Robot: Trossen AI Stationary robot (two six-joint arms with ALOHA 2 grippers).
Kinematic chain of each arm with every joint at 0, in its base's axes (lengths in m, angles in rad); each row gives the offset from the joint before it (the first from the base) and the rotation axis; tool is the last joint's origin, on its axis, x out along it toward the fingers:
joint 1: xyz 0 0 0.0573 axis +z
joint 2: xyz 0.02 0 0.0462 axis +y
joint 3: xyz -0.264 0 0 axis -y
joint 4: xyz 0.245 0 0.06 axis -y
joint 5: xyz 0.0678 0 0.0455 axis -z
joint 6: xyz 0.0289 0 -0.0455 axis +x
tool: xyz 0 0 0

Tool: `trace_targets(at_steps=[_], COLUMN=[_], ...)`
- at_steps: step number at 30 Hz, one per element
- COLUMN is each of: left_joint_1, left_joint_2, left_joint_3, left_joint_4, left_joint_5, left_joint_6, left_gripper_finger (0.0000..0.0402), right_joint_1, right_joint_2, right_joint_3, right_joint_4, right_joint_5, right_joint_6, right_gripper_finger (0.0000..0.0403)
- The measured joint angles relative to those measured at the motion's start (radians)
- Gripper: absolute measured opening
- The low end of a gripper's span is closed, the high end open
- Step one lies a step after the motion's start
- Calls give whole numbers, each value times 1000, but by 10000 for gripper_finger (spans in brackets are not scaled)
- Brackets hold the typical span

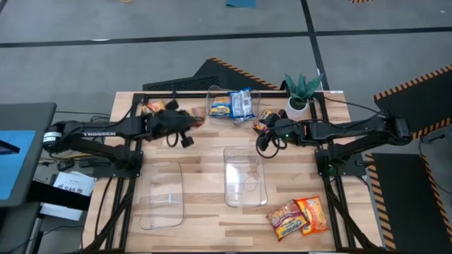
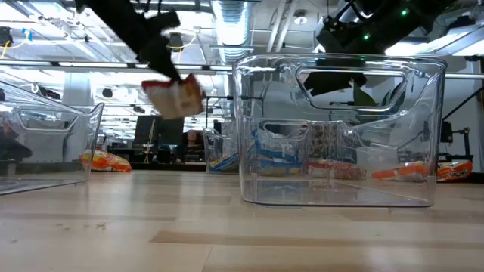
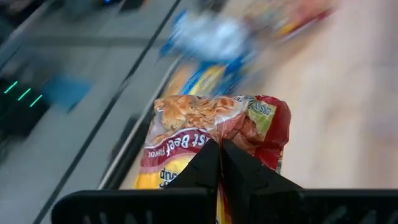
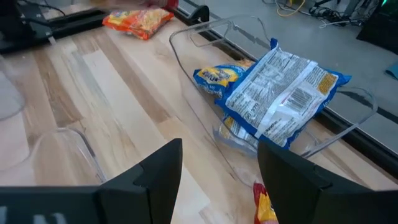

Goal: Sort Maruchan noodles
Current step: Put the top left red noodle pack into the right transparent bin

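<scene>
The left fingers (image 3: 219, 163) pinch a red-brown packet (image 3: 211, 140) by its edge, lifted clear of the counter (image 1: 205, 166), probably bound for a bin (image 1: 244, 176). The right fingers (image 4: 219, 163) hang open near the blue packets (image 4: 273, 90).

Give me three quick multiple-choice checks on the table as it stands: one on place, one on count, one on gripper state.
1. Where do the blue noodle packets lie?
A. In the clear bin at the table's far edge
B. In the middle bin
C. On bare wood at the near edge

2. How many packets lie at the table's near right corner?
A. None
B. Two
C. Five

3. How is the left gripper?
A. Open and empty
B. Shut on a red-brown packet
C. Resting inside a bin

Answers: 1 A, the high view shows them in the far bin. 2 B, two lie side by side there. 3 B, the left wrist view shows its fingers pinching the packet's edge.
</scene>
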Motion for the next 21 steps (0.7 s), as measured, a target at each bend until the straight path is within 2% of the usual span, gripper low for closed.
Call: trace_targets(at_steps=[4,9,11,13,18,21], left_joint_1=[-107,-236,-274,-301,-332,-341], left_joint_2=[28,121,167,208,324,403], left_joint_3=[0,0,0,0,1,1], left_joint_4=[128,296,374,450,697,826], left_joint_5=[84,99,136,204,478,557], left_joint_6=[33,95,127,141,127,123], left_gripper_finger=[0,0,0,0,0,0], right_joint_1=[0,0,0,0,2,2], right_joint_2=[0,0,0,0,0,0], right_joint_3=[0,0,0,0,0,0], right_joint_4=[30,38,41,48,56,55], right_joint_5=[0,0,2,17,71,74], right_joint_6=[-7,-9,-10,-11,-29,-29], right_gripper_finger=[232,232,232,232,232,232])
